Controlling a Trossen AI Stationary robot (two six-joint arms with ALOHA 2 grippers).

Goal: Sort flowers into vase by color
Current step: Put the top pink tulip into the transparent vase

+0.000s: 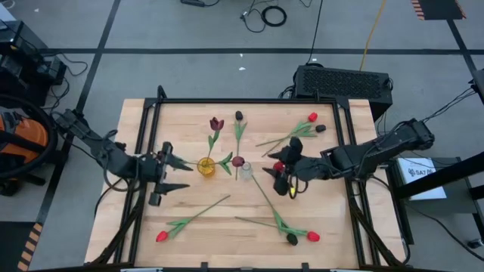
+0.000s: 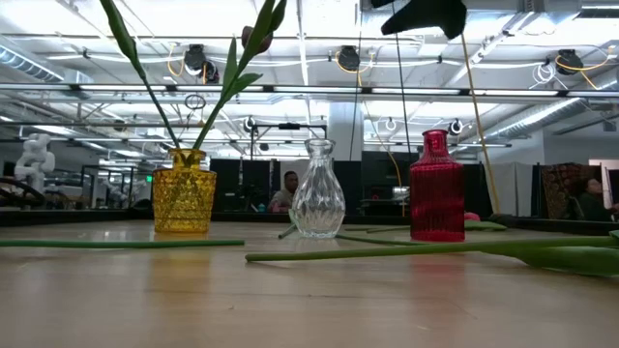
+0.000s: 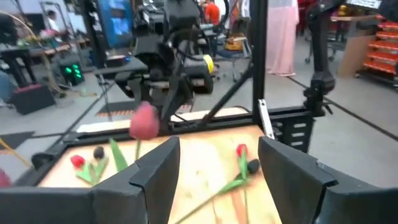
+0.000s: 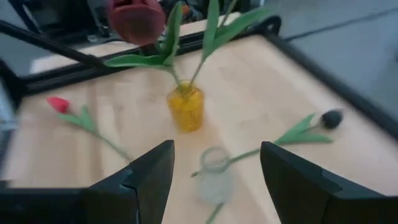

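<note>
Both pincers hover empty, jaws apart: left pincer [image 1: 175, 174] beside the yellow vase [image 1: 206, 167], right pincer [image 1: 281, 175] over the red vase [image 1: 278, 166]. Loose tulips [image 1: 291, 137] lie across the tabletop [image 1: 340, 219]. Best to pinch a stem mid-length and lift level, clear of neighbouring leaves.

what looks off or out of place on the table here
Only the yellow vase holds stems; the clear vase and red vase stand empty. Several flowers lie scattered flat on the table, unsorted. No vase has tipped over.
</note>
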